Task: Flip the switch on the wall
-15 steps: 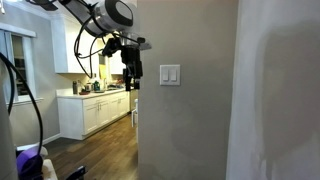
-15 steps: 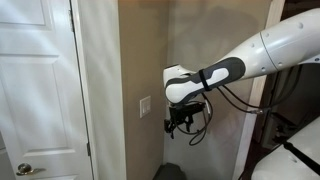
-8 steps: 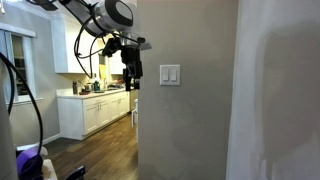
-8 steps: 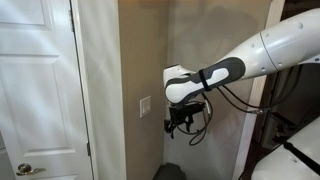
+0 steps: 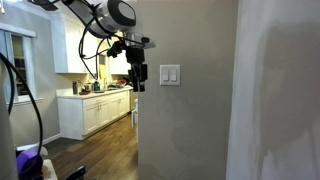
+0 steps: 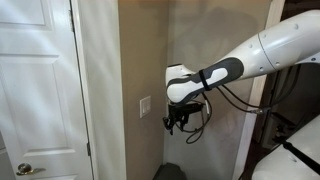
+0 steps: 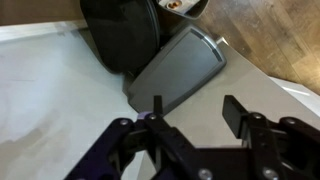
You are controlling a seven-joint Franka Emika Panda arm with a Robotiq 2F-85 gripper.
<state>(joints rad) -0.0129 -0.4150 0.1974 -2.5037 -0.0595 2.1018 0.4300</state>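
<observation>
The switch [image 5: 171, 75], a small white rectangular plate with two side-by-side rocker paddles, sits on the plain grey-beige painted wall [image 5: 195, 130]. The black Robotiq gripper [image 5: 138, 85] hangs just beside the switch at about its height, pointing downward and clear of it. In the wrist view its fingers [image 7: 238, 115] stand apart, released, with nothing between them. White kitchen cabinets [image 5: 95, 112] stand well beyond the switch and lower.

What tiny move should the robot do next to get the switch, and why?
Probably ease the gripper closer to the switch. In both exterior views it hangs near switch height, off the wall, with a clear gap to the plate. Nothing is touching a paddle yet, so closing that gap looks like the next step.
</observation>
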